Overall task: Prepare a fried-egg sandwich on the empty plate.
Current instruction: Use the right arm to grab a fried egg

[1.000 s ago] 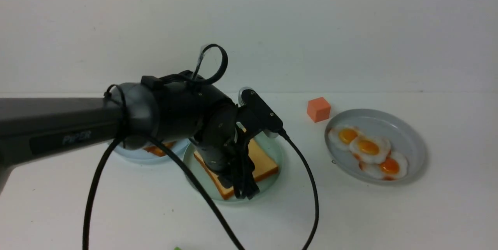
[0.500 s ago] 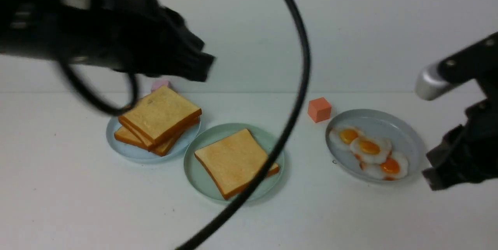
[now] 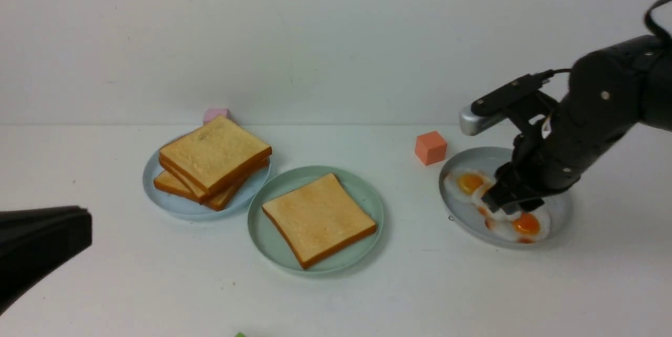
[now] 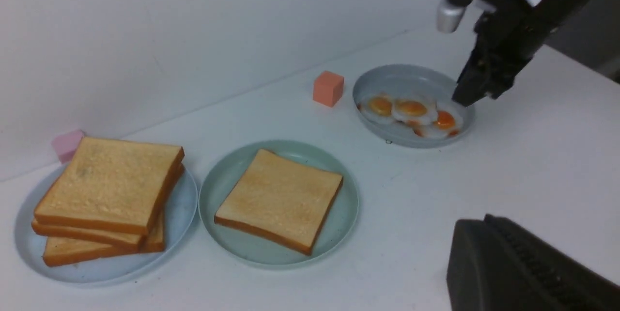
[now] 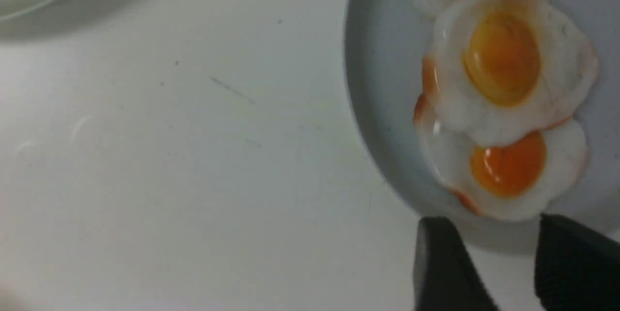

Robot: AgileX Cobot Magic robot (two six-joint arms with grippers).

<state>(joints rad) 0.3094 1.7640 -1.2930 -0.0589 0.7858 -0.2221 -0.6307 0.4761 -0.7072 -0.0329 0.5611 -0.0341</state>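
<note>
The pale mint-green plate (image 3: pixel 367 195) (image 4: pixel 339 226) holds one toast slice (image 3: pixel 317 219) (image 4: pixel 280 199) with nothing on top; no fried-egg sandwich is in view. Three fried eggs (image 3: pixel 526 224) (image 5: pixel 503 59) lie overlapping on the grey plate (image 3: pixel 525 164) (image 5: pixel 373 83). My right gripper (image 3: pixel 505 204) (image 5: pixel 490 221) hangs open just above the eggs, with nothing between its fingers. My left gripper (image 3: pixel 84 227) (image 4: pixel 472 227) is shut and empty, high at the near left, well away from the plates.
A pale blue plate (image 3: pixel 157 190) left of the mint one carries a stack of toast slices (image 3: pixel 214 161). An orange cube (image 3: pixel 430 147) sits near the grey plate and a pink cube (image 3: pixel 216 114) behind the stack. A small green thing (image 3: pixel 240 334) peeks in at the front edge.
The left arm lifted off the toast on the mint-green plate, shut its gripper and drew back to the near left. The right arm came down over the eggs and its jaws opened.
</note>
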